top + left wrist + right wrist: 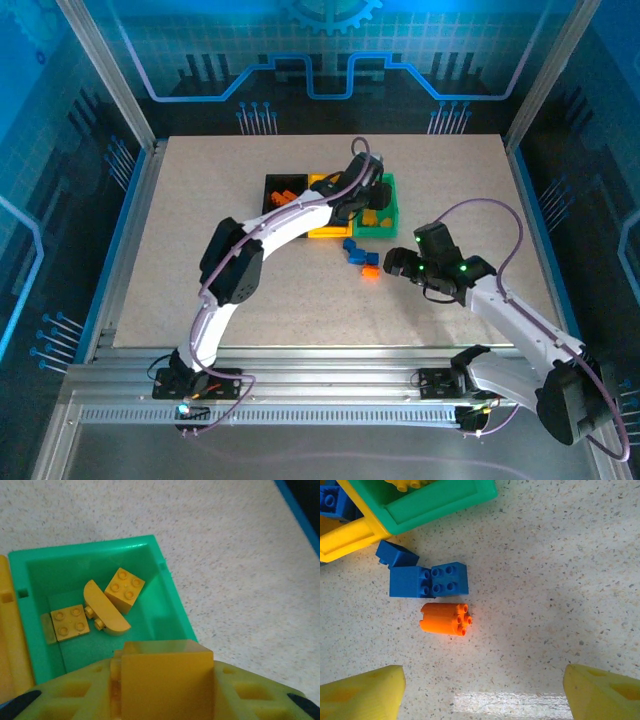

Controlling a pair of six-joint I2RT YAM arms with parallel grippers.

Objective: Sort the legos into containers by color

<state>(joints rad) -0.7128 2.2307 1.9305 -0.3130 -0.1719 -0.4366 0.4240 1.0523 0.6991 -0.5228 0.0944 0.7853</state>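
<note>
My left gripper (166, 692) hangs over the green bin (167, 575), shut on a yellow brick (167, 662). Three more yellow legos (112, 610) lie inside that bin. From above, the left gripper (365, 188) sits over the green bin (392, 222), with the yellow bin (318, 232) and black bin (270, 182) to its left. My right gripper (482, 692) is open above the table, holding nothing. Just beyond it lie an orange round brick (445, 619) and three blue bricks (427, 580). In the top view the right gripper (397, 265) is right of the loose legos (358, 255).
Orange bricks (285, 195) lie in the black bin. The green bin's corner (445, 502) and the yellow bin's corner (345, 540) stand just beyond the loose bricks; a blue brick (330, 500) shows inside the yellow bin. Blue-lit enclosure walls surround the table (200, 280).
</note>
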